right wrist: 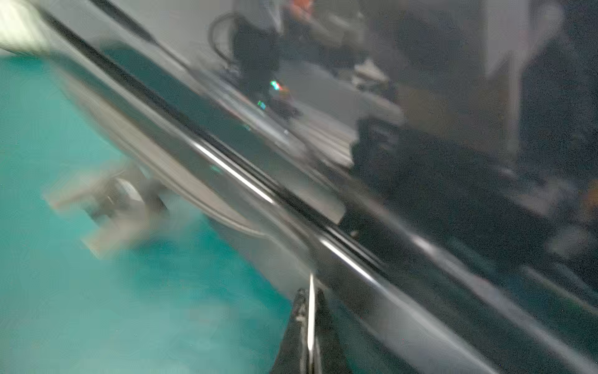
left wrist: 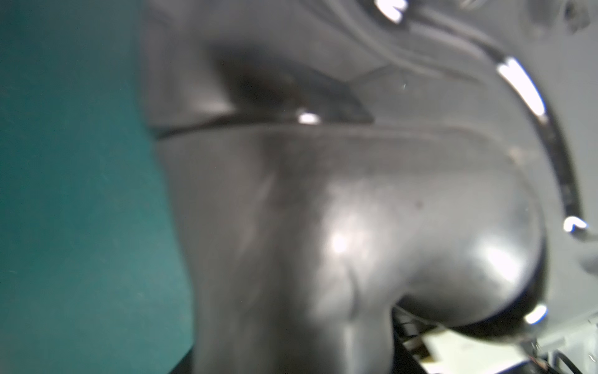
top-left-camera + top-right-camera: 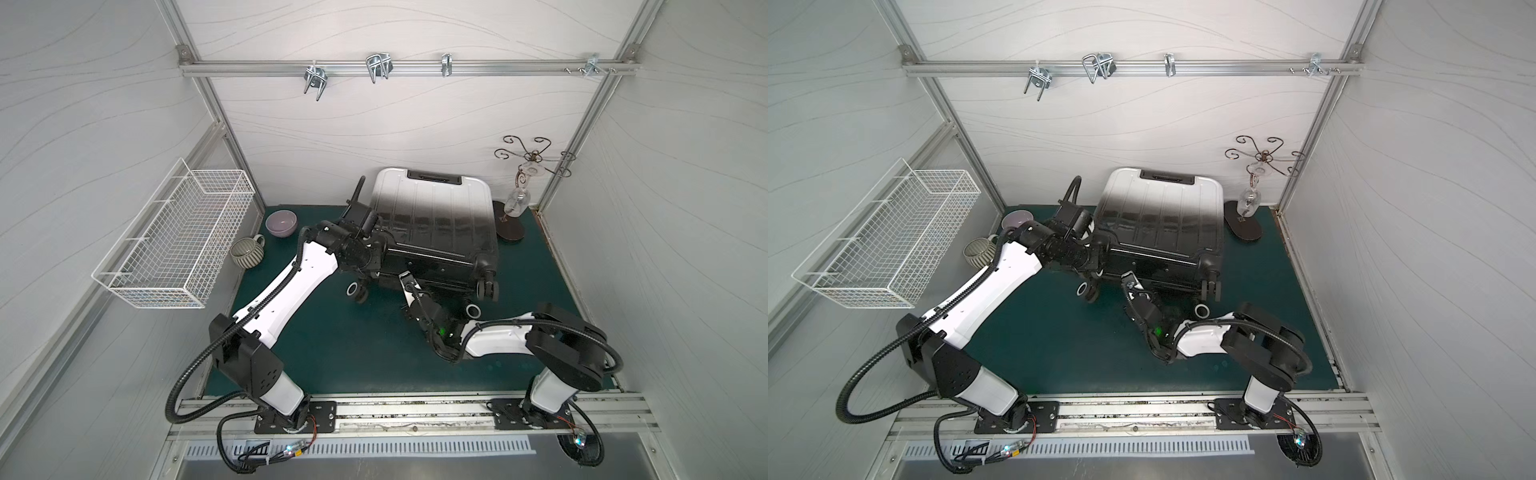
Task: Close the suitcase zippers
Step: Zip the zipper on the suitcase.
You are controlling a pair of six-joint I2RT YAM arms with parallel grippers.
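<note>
Pulling sideways could slip the thin metal zipper pull (image 1: 311, 281) from the clamped right gripper (image 1: 310, 293) or drag the ribbed white-to-black suitcase (image 3: 432, 216); whether the left gripper (image 3: 376, 255) grips is unclear.

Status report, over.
Right tool shut on thin metal pull at suitcase near edge. Left tool at its left corner, grip unclear. Nothing blocking.

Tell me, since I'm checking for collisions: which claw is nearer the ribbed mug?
Left. The left claw is at the suitcase's wheel corner on the mug's side; the right claw, pinching a zipper pull, is farther along the suitcase's near edge.
</note>
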